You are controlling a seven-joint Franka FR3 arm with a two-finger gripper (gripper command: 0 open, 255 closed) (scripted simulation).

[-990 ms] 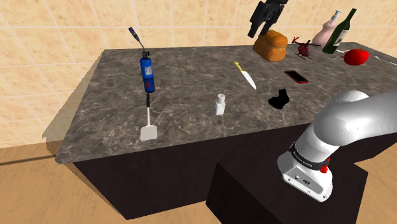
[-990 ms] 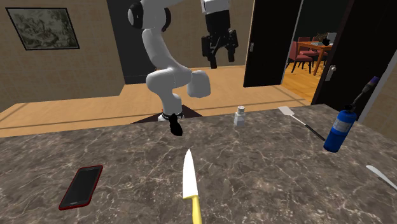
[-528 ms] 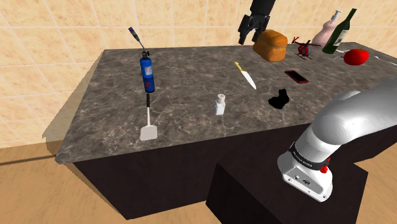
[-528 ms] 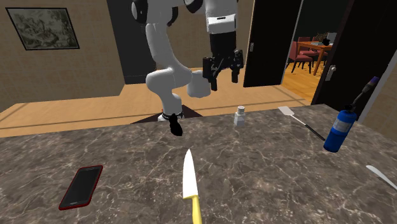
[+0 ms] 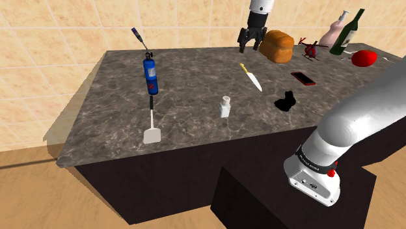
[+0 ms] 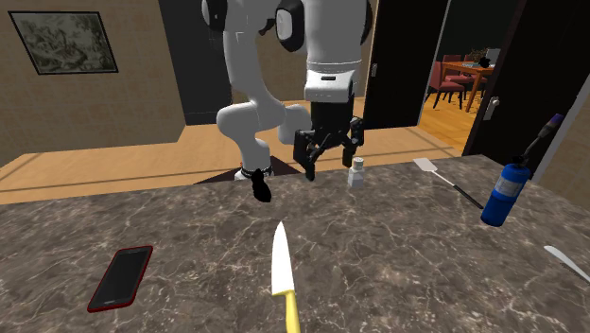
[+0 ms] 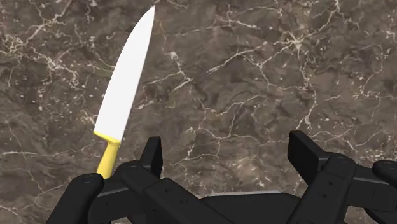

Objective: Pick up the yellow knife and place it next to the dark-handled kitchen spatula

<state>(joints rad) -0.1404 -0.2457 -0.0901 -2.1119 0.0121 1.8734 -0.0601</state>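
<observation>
A knife with a yellow handle and a white blade [image 5: 250, 77] [image 6: 282, 274] [image 7: 124, 76] lies flat on the dark marble counter [image 5: 195, 91]. My black gripper [image 5: 252, 43] [image 6: 328, 158] [image 7: 229, 159] hangs open above the counter, over the knife, nothing between its fingers. In the wrist view the knife's handle passes under one finger [image 7: 153, 156]. The spatula [image 5: 151, 123] [image 6: 444, 180], dark handle and white blade, lies near the counter's front edge in the shoulder view, just in front of a blue canister [image 5: 151, 75] [image 6: 503, 192].
A white shaker [image 5: 225, 106] [image 6: 357, 172], a small black figure [image 5: 285, 101] [image 6: 260, 184] and a red phone [image 5: 303, 79] [image 6: 121, 277] lie around the knife. A bread loaf [image 5: 276, 45], red toy, bottle [image 5: 346, 32] and tomato [image 5: 364, 58] stand at the back.
The gripper has come down towards the counter and moved leftwards in the shoulder view, now lower over the knife. It stays open. Nothing on the counter has moved.
</observation>
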